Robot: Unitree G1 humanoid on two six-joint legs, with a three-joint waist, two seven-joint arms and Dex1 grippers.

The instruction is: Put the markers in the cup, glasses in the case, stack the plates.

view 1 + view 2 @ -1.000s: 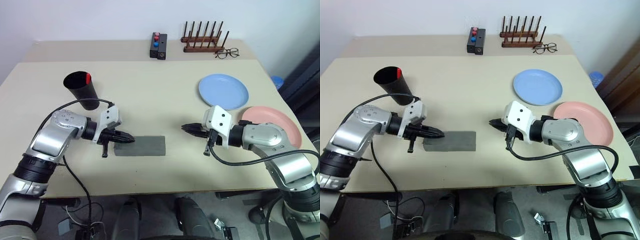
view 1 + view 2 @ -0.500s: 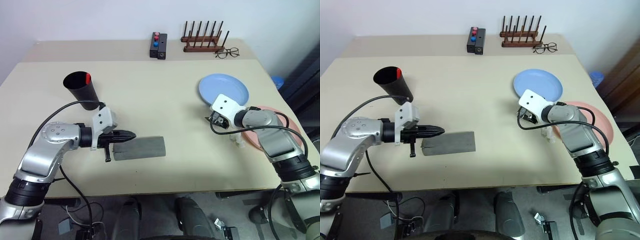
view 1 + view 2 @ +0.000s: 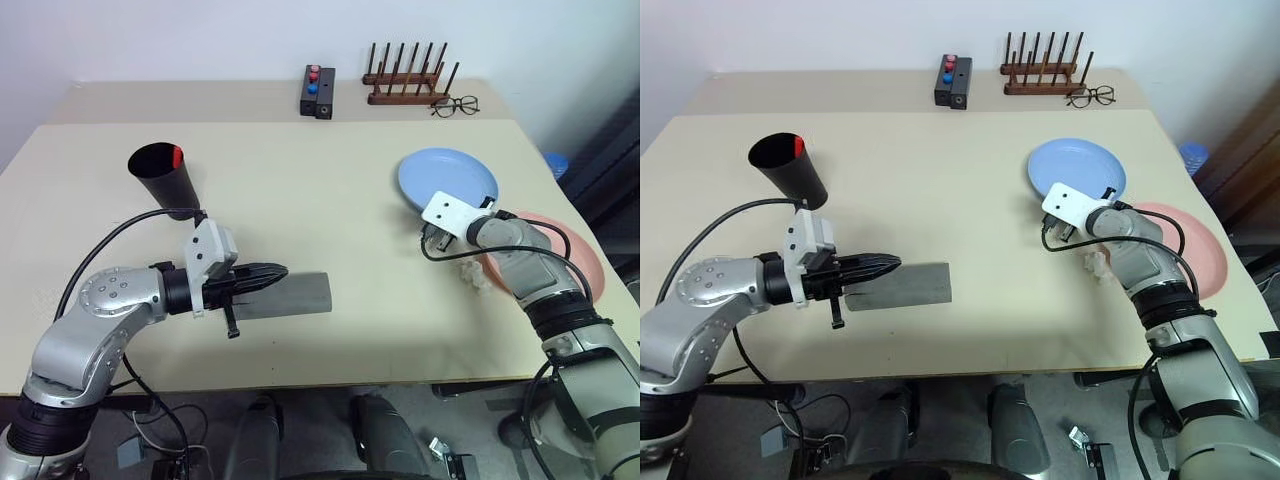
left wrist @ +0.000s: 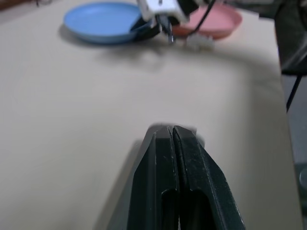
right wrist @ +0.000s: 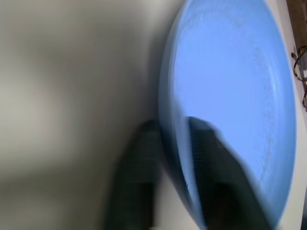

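Our right gripper (image 5: 175,158) pinches its two fingers on the blue plate's (image 3: 455,180) near rim, ready to lift it onto the pink plate (image 3: 570,250) at four o'clock; the right wrist view alone shows that straddle. Our left gripper (image 4: 172,136) is pressed together, empty, over the grey case (image 3: 295,293).

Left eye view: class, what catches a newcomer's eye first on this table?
The right claw grips the near rim of the round light blue plate, beside the salmon pink plate. The shut left claw sits over the closed grey oblong case.
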